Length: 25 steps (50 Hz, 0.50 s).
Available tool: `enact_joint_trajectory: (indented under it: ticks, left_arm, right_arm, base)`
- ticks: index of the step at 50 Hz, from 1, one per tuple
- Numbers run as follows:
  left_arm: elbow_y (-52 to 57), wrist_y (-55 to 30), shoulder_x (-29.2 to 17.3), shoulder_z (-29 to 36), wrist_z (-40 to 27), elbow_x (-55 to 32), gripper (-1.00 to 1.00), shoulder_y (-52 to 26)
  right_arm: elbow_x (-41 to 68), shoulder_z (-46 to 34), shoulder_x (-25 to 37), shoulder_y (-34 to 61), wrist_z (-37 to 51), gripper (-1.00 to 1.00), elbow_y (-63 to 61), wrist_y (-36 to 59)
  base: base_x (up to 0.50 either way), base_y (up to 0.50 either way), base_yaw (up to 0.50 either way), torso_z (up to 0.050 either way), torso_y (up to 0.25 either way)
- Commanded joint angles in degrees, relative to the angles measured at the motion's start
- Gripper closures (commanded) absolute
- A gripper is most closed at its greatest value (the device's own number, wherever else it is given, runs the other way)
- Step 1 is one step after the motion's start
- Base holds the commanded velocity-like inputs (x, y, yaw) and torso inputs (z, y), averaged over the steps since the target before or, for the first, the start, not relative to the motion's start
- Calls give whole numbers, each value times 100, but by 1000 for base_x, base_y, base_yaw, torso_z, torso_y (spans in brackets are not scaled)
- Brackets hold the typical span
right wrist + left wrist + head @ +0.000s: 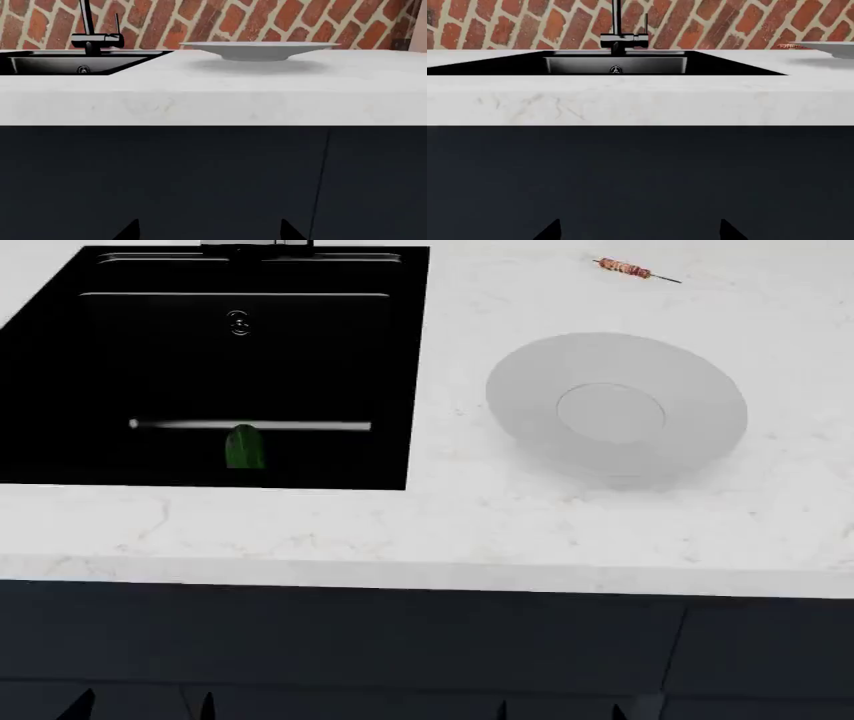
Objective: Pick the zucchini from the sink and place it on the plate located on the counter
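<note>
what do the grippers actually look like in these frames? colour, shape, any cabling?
Very little shows. In each wrist view only two black pointed fingertips poke up from the bottom edge: left gripper, right gripper. Plain matte black wedges, no markings or cables visible. The head view shows similar dark tips along its bottom edge; no arm links appear.

A home kitchen: a black sink (pixel 334 360) with a tap (pixel 619 35) set in a white marble counter (pixel 441 530), dark cabinets (pixel 200 180) below, brick wall (pixel 267 20) behind
</note>
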Motion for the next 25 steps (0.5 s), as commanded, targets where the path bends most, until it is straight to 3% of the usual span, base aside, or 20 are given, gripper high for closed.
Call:
enact_joint_trajectory:
  ticks: [1, 2, 6, 10, 14, 25]
  left_arm:
    - [0, 0, -57, 64, -64, 0, -100, 0]
    - [-19, 28, -56, 93, -48, -44, -100, 18]
    - [305, -272, -181, 262, -204, 15, -100, -12]
    - [1289, -1197, -273, 291, -89, -325, -100, -49]
    - [2284, -2037, -411, 453, -268, -14, -100, -248]
    - [3750, -3970, -717, 572, -95, -116, -100, -1054]
  right_arm:
    - [0, -72, 54, 0, 72, -100, 0, 0]
    - [564, -57, 90, -46, -439, -100, -207, 226]
    - [356, -217, 264, 174, -298, -100, -90, 569]
    - [272, -329, 397, 315, -212, -100, -1077, 1704]
    - [389, -361, 495, 452, -220, -100, -2154, 2674]
    - [340, -402, 719, 1551, -11, -100, -3928, 4986]
  base:
    - [0, 0, 0, 0, 0]
    - [0, 0, 0, 0, 0]
    - [0, 0, 0, 0, 0]
    - [0, 0, 0, 0, 0]
    - [0, 0, 0, 0, 0]
    - [0, 0, 0, 0, 0]
